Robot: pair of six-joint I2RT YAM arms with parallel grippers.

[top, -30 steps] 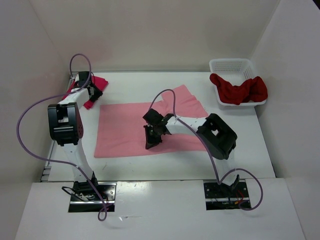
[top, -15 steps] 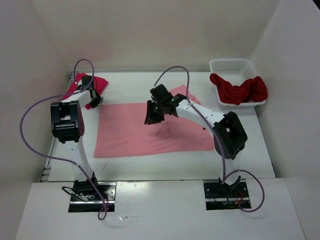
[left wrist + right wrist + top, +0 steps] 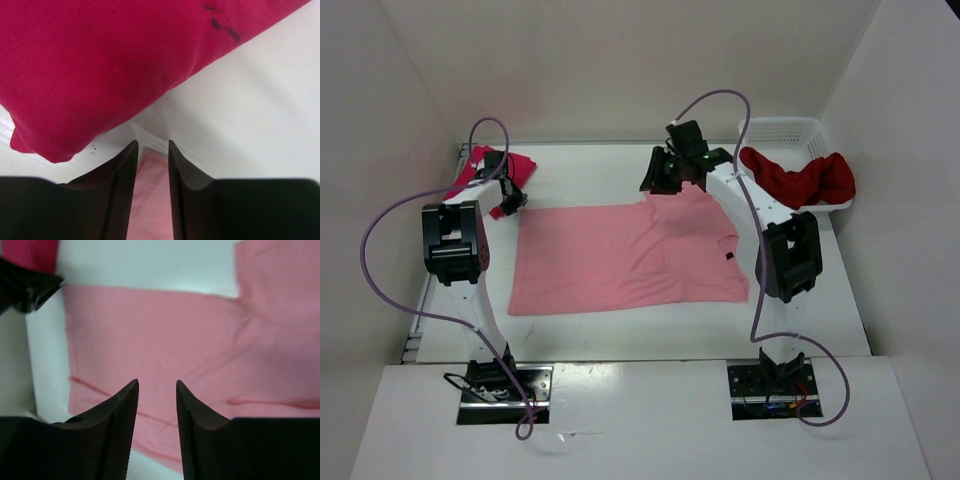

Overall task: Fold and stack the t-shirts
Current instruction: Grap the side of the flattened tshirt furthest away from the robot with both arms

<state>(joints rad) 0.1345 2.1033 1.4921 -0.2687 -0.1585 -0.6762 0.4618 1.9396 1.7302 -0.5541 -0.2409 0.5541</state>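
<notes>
Left pincer (image 3: 152,143) slightly open at the light pink shirt (image 3: 620,255) 10 o'clock corner, hem in its gap. Right pincer (image 3: 663,182) open, empty, above shirt's 12 o'clock edge.

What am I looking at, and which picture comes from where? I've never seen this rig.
Two robot arms, left and right, are bolted at the near edge of a white table. The overhead view looks down from behind them; the other two come from wrist cameras, so the dark prongs are each gripper's fingers. A light pink shirt lies spread flat, a crimson shirt sits far left, a dark red shirt hangs over a white basket far right. The left gripper has the pink shirt's edge between its fingers; a pinch cannot be confirmed. The right gripper is open, holding nothing.
</notes>
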